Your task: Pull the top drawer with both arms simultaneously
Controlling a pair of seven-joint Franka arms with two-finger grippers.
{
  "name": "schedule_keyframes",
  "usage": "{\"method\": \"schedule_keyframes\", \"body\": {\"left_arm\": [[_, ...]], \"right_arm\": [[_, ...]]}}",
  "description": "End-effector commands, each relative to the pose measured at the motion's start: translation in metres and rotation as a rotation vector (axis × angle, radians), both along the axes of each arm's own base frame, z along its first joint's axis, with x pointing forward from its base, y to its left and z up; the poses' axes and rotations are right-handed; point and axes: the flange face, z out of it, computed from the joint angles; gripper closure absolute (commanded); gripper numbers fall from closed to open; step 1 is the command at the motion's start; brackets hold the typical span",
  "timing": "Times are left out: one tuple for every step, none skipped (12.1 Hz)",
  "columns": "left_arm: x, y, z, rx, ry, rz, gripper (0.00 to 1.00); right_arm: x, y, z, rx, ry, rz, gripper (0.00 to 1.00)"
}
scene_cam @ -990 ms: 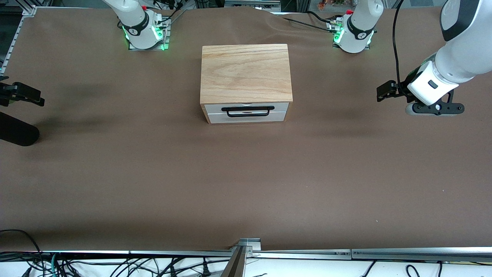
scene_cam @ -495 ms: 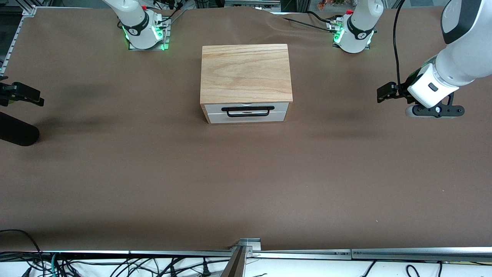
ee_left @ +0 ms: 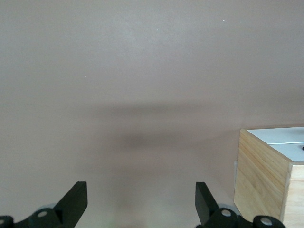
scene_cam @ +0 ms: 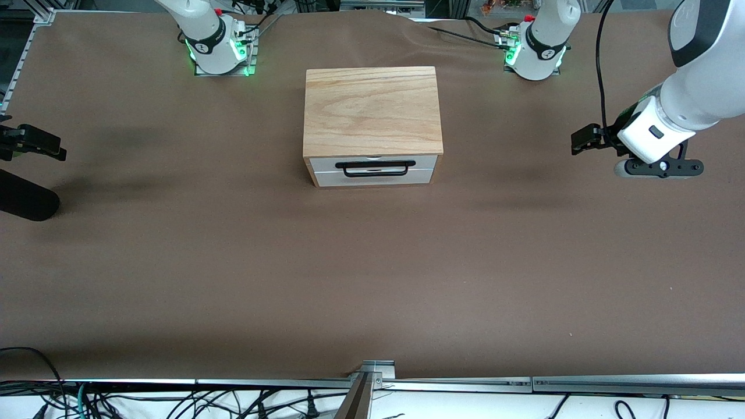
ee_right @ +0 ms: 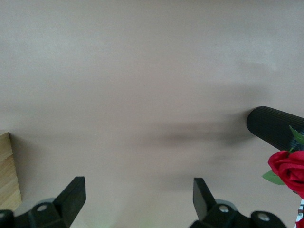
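Brown table (scene_cam: 233, 262), wide-open left gripper (ee_left: 140, 206)

Matt brown cloth-like covering on the table (scene_cam: 233, 262), lying faintly creased up by the bases, and on it the cabinet (scene_cam: 371, 110) shows pale, smooth wood with clear grain. The top drawer (scene_cam: 372, 163) has a flat white painted-looking front and a black bar handle (scene_cam: 375, 168) with a slight sheen. Glossy white plastic shells on the arms (scene_cam: 692, 87), matt black on the left gripper (ee_left: 141, 209) and the right gripper (ee_right: 137, 206); a ribbed black cylinder (ee_right: 274, 127) looks rubbery beside a red rose (ee_right: 289, 167).
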Motion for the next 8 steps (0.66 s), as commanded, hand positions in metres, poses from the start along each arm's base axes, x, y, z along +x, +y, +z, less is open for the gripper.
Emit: {"method": "schedule_keyframes", "body": {"left_arm": [[0.003, 0.003, 0.004, 0.018, 0.016, -0.009, 0.0], [0.003, 0.004, 0.004, 0.018, 0.018, -0.008, 0.0], [0.003, 0.007, 0.004, 0.02, 0.019, -0.003, 0.0], [0.003, 0.007, 0.004, 0.02, 0.019, -0.003, 0.0], [0.003, 0.007, 0.004, 0.018, 0.019, -0.003, 0.0], [0.003, 0.008, 0.004, 0.018, 0.019, -0.001, 0.0], [0.003, 0.008, 0.005, 0.011, 0.017, 0.003, 0.0], [0.009, 0.009, 0.009, 0.009, 0.005, 0.009, 0.0]], "right_arm": [[-0.001, -0.001, 0.006, -0.012, -0.01, 0.001, 0.0], [-0.001, -0.001, 0.006, -0.012, -0.01, 0.0, 0.0], [-0.001, -0.001, 0.006, -0.015, -0.008, 0.0, 0.0], [-0.001, -0.002, 0.006, -0.014, -0.009, -0.003, 0.0], [-0.001, -0.002, 0.006, -0.012, -0.009, -0.003, 0.0], [0.0, 0.0, 0.003, -0.009, -0.003, -0.003, 0.0], [0.007, 0.003, -0.013, -0.014, 0.028, 0.004, 0.0], [0.008, 0.005, -0.017, -0.008, 0.037, 0.001, 0.0]]}}
